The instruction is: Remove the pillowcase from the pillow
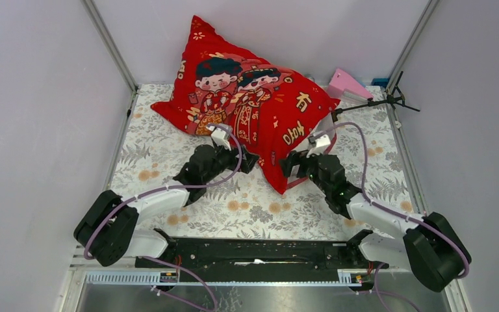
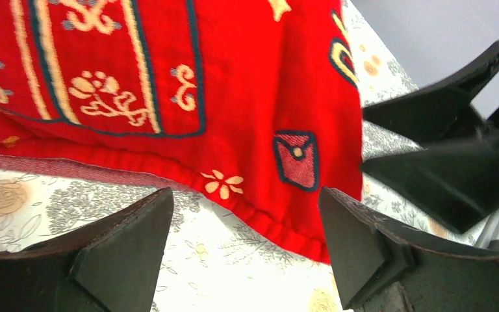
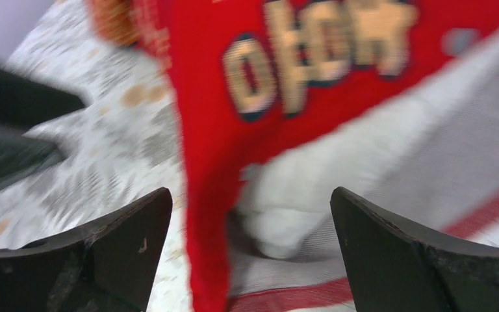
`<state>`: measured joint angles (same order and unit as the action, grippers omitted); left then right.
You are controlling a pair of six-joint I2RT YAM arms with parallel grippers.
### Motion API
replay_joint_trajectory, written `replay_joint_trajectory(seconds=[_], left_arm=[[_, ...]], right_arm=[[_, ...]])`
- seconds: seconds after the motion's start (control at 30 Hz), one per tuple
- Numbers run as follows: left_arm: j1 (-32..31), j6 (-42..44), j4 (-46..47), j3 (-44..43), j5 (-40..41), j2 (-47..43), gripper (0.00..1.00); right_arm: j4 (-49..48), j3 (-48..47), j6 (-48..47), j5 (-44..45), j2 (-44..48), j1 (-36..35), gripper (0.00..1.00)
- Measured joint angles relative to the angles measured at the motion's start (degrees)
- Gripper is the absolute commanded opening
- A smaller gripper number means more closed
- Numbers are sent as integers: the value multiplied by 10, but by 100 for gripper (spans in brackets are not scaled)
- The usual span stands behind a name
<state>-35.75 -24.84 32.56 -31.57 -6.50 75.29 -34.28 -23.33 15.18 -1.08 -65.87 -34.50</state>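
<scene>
Two grippers meet at the near corner of a red pillowcase (image 1: 247, 97), which lies puffed up on the grey floral table cloth (image 1: 260, 208) and leans toward the back wall. The left gripper (image 1: 252, 160) has its fingers spread wide and holds nothing; in its wrist view the case's stitched hem (image 2: 260, 218) runs just beyond and between the fingertips, above the cloth. The right gripper (image 1: 287, 166) is also spread wide and empty. Between and just beyond its fingers (image 3: 130, 240), in a blurred wrist view, the case's open end gapes and the white pillow (image 3: 286, 208) shows inside. A pink object (image 1: 347, 84) lies well past the right gripper's fingers, by the back wall.
</scene>
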Motion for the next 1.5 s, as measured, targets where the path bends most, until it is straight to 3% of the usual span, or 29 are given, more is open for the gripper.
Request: replay_joint_trajectory(seconds=[0.17, 0.3, 0.47, 0.7, 0.83, 0.9, 1.0, 1.1, 1.2, 1.3, 1.37, 1.4, 1.5], left_arm=[[-51, 31, -14, -5, 31, -1, 87], [-84, 39, -23, -41, 33, 48, 79], [-84, 38, -45, -97, 8, 133, 77], [-83, 36, -69, -108, -38, 165, 76], [-83, 37, -61, -102, -42, 158, 81], [-83, 41, -57, -90, -42, 144, 84], [-83, 47, -53, -79, -43, 117, 85], [-83, 50, -40, -79, -46, 109, 86], [-83, 52, -37, -79, -46, 108, 86], [-83, 52, -37, -79, -43, 107, 86], [-83, 52, -38, -79, -41, 107, 87], [-84, 52, -40, -79, -38, 107, 87], [-85, 52, -48, -79, -35, 107, 87]], right_arm=[[32, 30, 33, 179, 58, 17, 100], [59, 35, 63, 241, 68, 45, 99], [52, 36, 101, 184, 35, 121, 99], [35, 3, 111, 15, -89, 128, 100], [7, -6, 117, -47, -115, 128, 98], [-4, -8, 120, -61, -120, 128, 84], [-31, -13, 130, -95, -139, 128, 47], [-39, -33, 135, -143, -170, 125, 22], [-38, -53, 122, -173, -185, 107, 7], [-32, -66, 96, -179, -182, 64, 1], [-28, -70, 80, -181, -175, 38, 3], [-25, -70, 74, -183, -170, 31, 12], [-19, -70, 63, -178, -160, 28, 55]])
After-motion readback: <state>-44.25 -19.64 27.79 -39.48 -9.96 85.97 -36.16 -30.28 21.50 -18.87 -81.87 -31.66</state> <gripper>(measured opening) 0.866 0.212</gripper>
